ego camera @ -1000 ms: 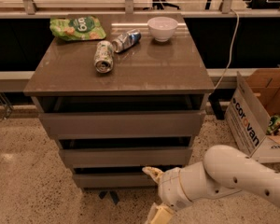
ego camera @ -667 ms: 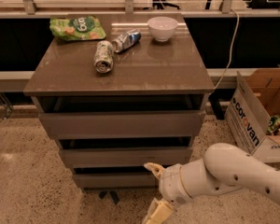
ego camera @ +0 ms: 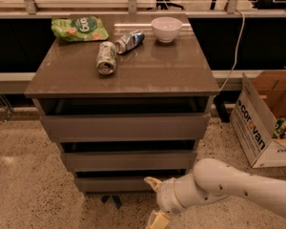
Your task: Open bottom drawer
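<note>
Bottom drawer (ego camera: 109, 184) front just behind spread claw (ego camera: 155, 202), right side.

Browns, white, and a speckled beige floor (ego camera: 19, 185)

The bottom drawer (ego camera: 119, 184) is finished in flat grey-brown, the cabinet top (ego camera: 148, 73) in glossy brown. The gripper (ego camera: 155, 202), white with cream fingers (ego camera: 151, 181), is held low before that drawer's right end. A green snack bag (ego camera: 78, 28), silver-green can (ego camera: 106, 57), blue-silver can (ego camera: 130, 41) and white bowl (ego camera: 166, 28) are seen; the tan cardboard box (ego camera: 255, 123) is lettered in black.
</note>
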Available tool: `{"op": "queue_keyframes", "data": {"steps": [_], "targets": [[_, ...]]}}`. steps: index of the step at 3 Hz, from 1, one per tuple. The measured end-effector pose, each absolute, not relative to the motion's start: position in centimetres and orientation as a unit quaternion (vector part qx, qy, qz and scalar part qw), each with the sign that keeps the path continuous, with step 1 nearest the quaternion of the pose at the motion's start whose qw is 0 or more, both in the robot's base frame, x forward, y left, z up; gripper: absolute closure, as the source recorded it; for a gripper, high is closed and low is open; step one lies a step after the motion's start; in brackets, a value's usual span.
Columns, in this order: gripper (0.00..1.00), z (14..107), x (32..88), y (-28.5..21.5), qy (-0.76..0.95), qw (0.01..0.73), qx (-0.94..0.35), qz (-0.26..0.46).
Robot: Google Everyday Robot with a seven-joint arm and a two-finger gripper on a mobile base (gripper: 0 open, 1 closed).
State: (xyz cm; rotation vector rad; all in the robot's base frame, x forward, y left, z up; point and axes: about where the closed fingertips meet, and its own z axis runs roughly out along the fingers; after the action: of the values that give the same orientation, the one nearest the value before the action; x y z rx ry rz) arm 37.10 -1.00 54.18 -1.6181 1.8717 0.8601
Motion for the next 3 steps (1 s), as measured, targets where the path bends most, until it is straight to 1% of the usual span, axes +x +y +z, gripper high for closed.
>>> {"op": "queue_keyframes", "data": {"steps": [1, 3], "targets": [[0.0, 46.7, 38.8, -0.7, 0.676, 0.305, -0.613, 0.274], [0.0, 45.6, 39.7, -0.8, 0.683, 0.311, -0.606, 0.265]]}}
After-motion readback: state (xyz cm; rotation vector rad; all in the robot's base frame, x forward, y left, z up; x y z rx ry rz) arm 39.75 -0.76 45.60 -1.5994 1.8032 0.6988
